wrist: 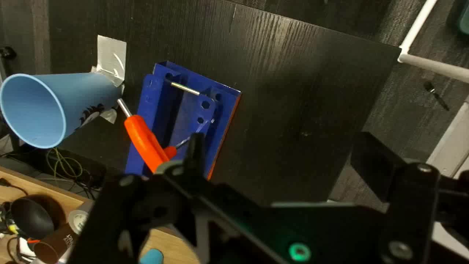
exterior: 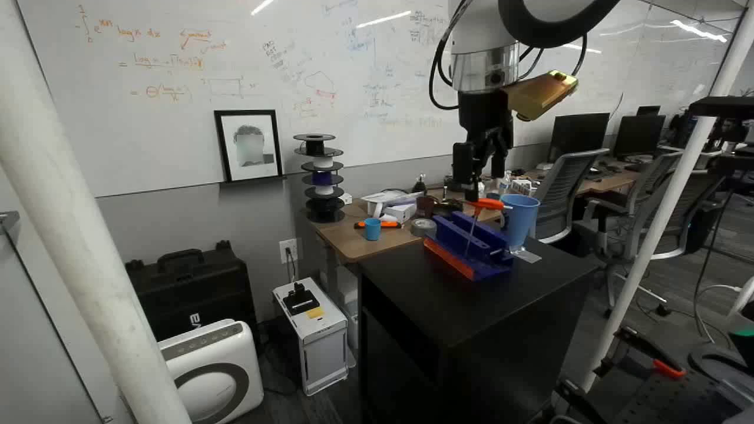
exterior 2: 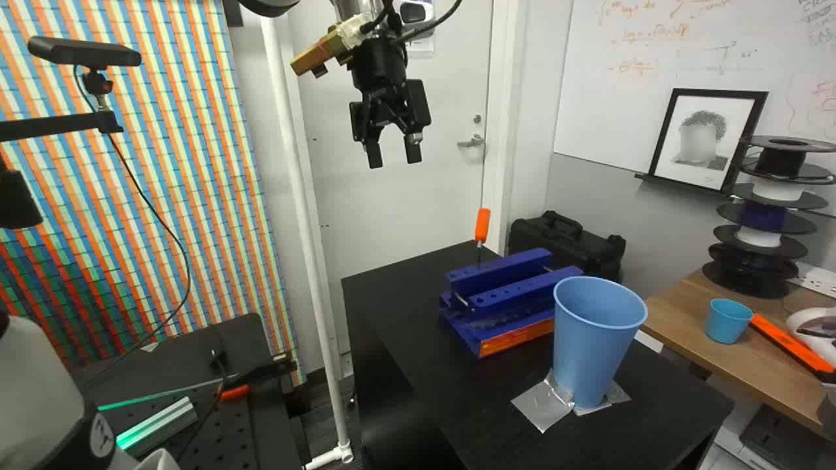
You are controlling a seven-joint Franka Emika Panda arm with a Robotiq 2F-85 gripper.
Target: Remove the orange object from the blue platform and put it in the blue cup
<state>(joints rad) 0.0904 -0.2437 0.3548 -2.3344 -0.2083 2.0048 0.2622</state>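
The orange object is an orange-handled tool with a thin metal shaft, standing handle-up in the blue platform; it shows in both exterior views (exterior: 490, 204) (exterior 2: 482, 225) and the wrist view (wrist: 141, 137). The blue platform, a dark-blue block with an orange edge (exterior: 492, 240) (exterior 2: 499, 281) (wrist: 224, 124), sits on the black table. The tall light-blue cup (exterior: 521, 221) (exterior 2: 591, 352) (wrist: 86, 90) stands upright beside it. My gripper (exterior: 484, 181) (exterior 2: 394, 156) (wrist: 278, 146) is open and empty, above the handle and off to one side. In the wrist view one finger hides part of the handle.
Grey tape (exterior 2: 542, 401) lies at the cup's base on the black table (exterior 2: 405, 313). A wooden desk (exterior: 359, 241) beside it holds a smaller blue cup (exterior: 372, 229), a tape roll (exterior: 423, 227) and a spool stack (exterior: 323, 191). A white pole (exterior 2: 297, 196) stands near the table.
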